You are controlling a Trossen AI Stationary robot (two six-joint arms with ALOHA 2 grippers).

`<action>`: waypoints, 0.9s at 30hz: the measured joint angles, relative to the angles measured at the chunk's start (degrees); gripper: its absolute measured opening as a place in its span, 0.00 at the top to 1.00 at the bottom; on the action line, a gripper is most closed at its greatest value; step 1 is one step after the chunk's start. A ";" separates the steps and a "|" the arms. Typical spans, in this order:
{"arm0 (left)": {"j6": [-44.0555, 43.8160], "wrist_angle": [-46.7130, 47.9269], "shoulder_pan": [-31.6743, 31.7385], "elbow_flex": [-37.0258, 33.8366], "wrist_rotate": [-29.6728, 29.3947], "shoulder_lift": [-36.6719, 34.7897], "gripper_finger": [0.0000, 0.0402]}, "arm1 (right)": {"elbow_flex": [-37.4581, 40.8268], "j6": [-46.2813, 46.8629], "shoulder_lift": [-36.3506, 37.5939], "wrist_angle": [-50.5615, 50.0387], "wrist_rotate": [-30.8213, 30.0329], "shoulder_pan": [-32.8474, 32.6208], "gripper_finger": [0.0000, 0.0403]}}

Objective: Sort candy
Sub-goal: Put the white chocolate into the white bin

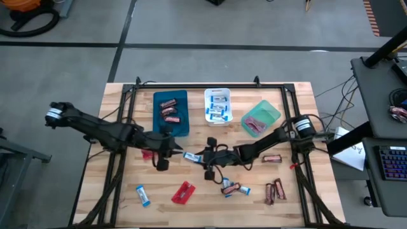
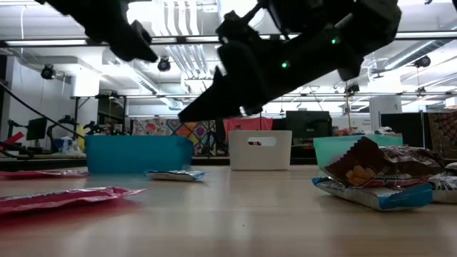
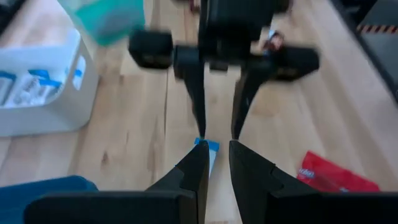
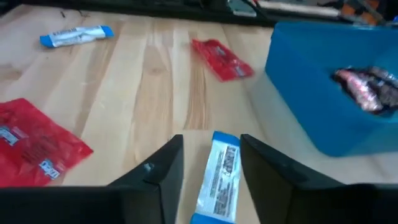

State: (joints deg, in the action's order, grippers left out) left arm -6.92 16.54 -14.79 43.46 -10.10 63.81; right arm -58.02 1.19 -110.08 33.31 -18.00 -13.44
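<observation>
A blue-and-white candy bar (image 1: 191,156) lies flat on the wooden table between my two grippers. My right gripper (image 1: 202,157) (image 4: 211,143) is open and hovers over the bar (image 4: 222,177), one finger on either side, touching nothing. In the low view its tips (image 2: 184,116) are above the table. My left gripper (image 1: 166,154) (image 3: 219,155) is raised just left of the bar, its fingers a narrow gap apart and holding nothing. It faces the right gripper, and the bar's end (image 3: 209,148) shows past its fingertip.
At the far side stand a blue tray (image 1: 181,124) with dark brown-red bars, a white tray (image 1: 217,94) with blue-and-white bars, and a green tray (image 1: 270,111) with pink packets. Loose candy lies around: red packets (image 1: 183,193) (image 1: 147,154), a blue-and-white bar (image 1: 143,195), brown bars (image 1: 272,158) (image 1: 275,191).
</observation>
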 joint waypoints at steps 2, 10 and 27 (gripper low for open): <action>0.00 -0.14 0.00 0.00 -0.01 -1.74 0.88 | -0.68 1.73 -1.12 -0.25 -0.02 0.27 0.57; 0.54 -0.06 0.00 0.00 -0.05 -5.64 0.88 | -3.92 6.03 -6.49 -3.02 -1.31 1.15 0.39; 1.18 -0.06 0.00 0.00 -0.07 -2.21 0.88 | -10.84 11.93 -11.15 -17.19 1.09 2.08 0.57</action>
State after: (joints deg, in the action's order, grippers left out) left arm -5.74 16.48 -14.79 43.46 -10.17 61.60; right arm -68.86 13.13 -121.23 16.12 -16.91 -11.36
